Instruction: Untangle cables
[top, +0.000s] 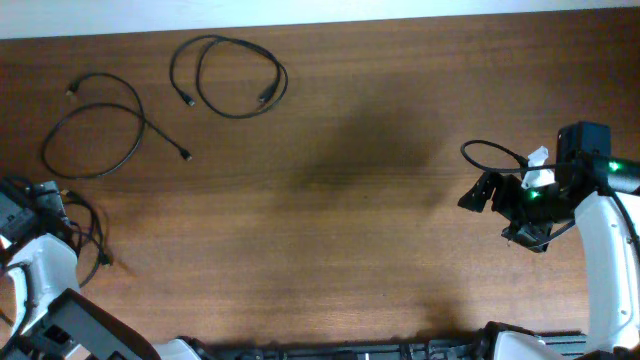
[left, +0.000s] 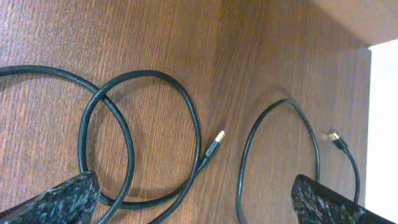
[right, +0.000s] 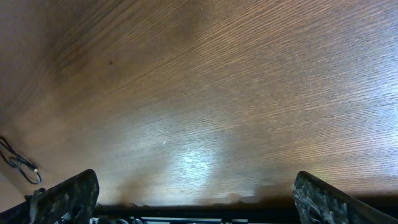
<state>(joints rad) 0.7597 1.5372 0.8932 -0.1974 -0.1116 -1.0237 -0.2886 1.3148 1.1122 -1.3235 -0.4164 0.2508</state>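
Observation:
Two thin black cables lie apart at the table's far left. One is a double loop (top: 228, 75). The other is a single loop with a tail (top: 95, 130). The left wrist view shows a looped cable (left: 143, 134) with a gold plug tip (left: 215, 143), and a second cable (left: 280, 143) with a small plug (left: 336, 140). My left gripper (top: 40, 195) (left: 199, 211) is open and empty, above and short of them. My right gripper (top: 472, 195) (right: 199, 205) is open and empty over bare wood. A third cable lies beside my left arm.
A black cable lies on the table beside the left arm and a black loop (top: 490, 150) sits by the right arm. A thin black wire (right: 18, 163) shows at the right wrist view's left edge. The table's far edge (top: 320, 22) meets a white wall.

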